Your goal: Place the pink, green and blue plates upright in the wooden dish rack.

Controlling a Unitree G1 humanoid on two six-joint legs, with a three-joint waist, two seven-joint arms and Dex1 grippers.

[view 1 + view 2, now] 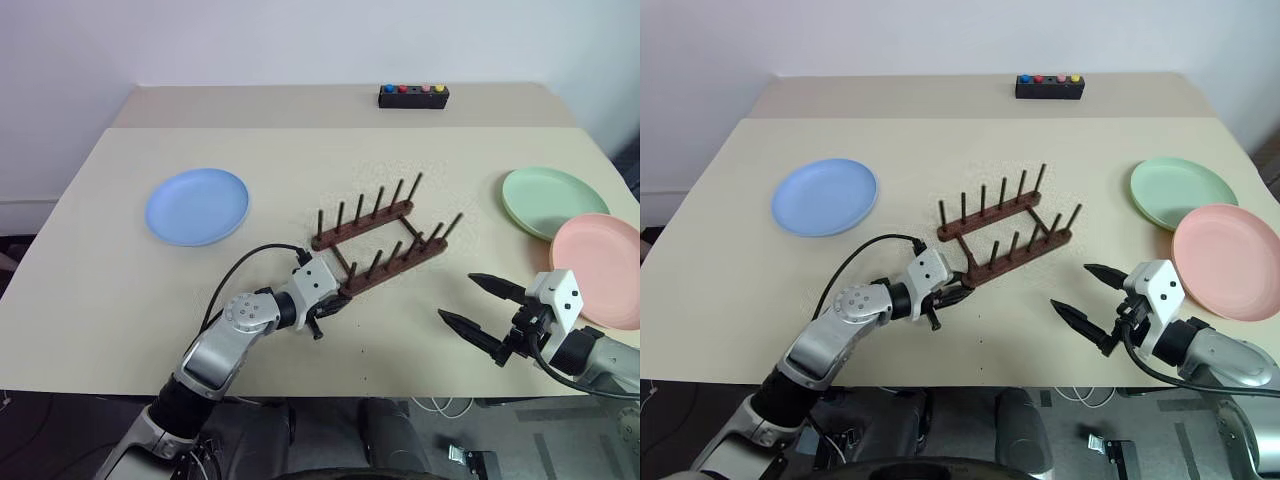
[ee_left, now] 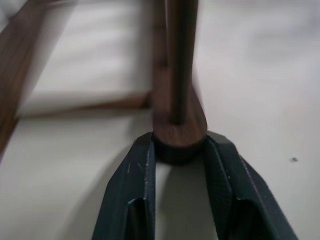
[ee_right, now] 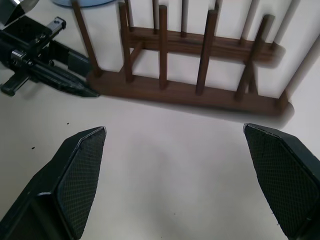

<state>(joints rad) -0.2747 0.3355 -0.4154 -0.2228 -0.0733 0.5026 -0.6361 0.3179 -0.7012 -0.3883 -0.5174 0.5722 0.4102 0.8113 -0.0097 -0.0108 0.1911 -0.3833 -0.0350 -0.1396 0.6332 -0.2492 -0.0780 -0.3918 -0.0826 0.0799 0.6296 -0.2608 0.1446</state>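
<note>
The wooden dish rack point(image 1: 365, 222) sits mid-table, its two peg rails running diagonally. My left gripper point(image 1: 335, 297) is shut on the near end of the front rail; in the left wrist view both fingers point(image 2: 135, 170) press the rounded rail end point(image 2: 179, 135). My right gripper point(image 1: 455, 296) hovers open just right of the rack and holds nothing. The right wrist view faces the rack point(image 3: 200, 95) from the side. The blue plate point(image 1: 197, 205) lies flat at the left. The green plate point(image 1: 553, 200) and the pink plate point(image 1: 600, 268) lie flat at the right, the pink one overlapping the green one's edge.
A small black box with coloured buttons point(image 1: 412, 95) stands at the table's far edge. The table's front edge point(image 1: 400, 393) is crossed by my left arm. A black cable point(image 1: 250, 258) loops above my left forearm.
</note>
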